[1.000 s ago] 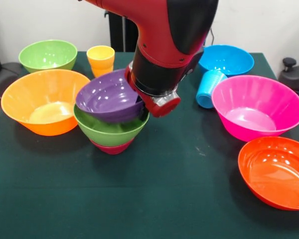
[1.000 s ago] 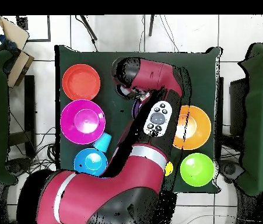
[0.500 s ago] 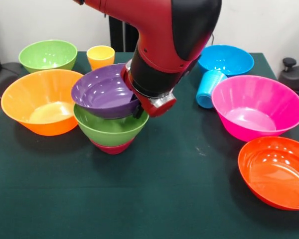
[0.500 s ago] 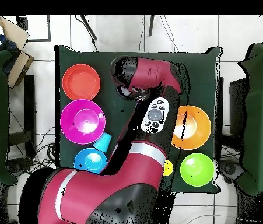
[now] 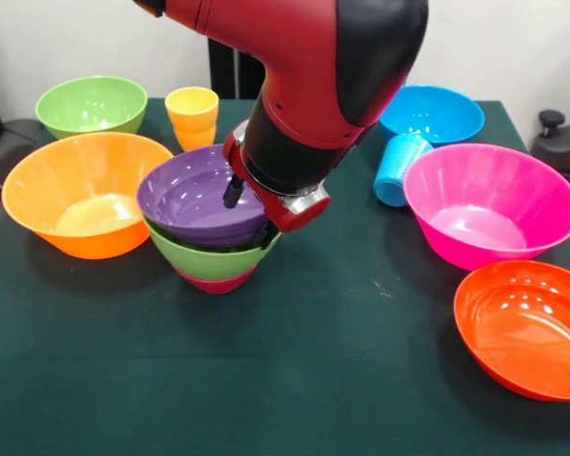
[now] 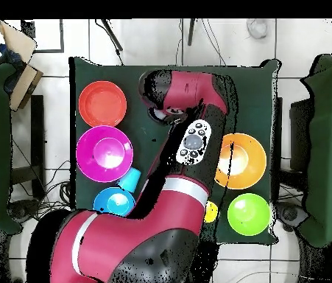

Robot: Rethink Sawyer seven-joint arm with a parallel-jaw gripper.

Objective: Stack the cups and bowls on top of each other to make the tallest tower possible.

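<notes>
At table centre: purple bowl [image 5: 198, 197] nested in green bowl [image 5: 212, 256] over crimson bowl [image 5: 214, 282]. Gripper [image 5: 245, 214] letting go of the purple rim, far finger hidden. Finish release, lift straight.

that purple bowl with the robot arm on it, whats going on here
The Sawyer's gripper is releasing the purple bowl at its rim, one finger inside. The bowl sits in a green bowl, itself on a small crimson bowl, making a three-bowl tower. The yellow-orange cup, the light blue cup on its side, and five other bowls lie unstacked on the table.
</notes>
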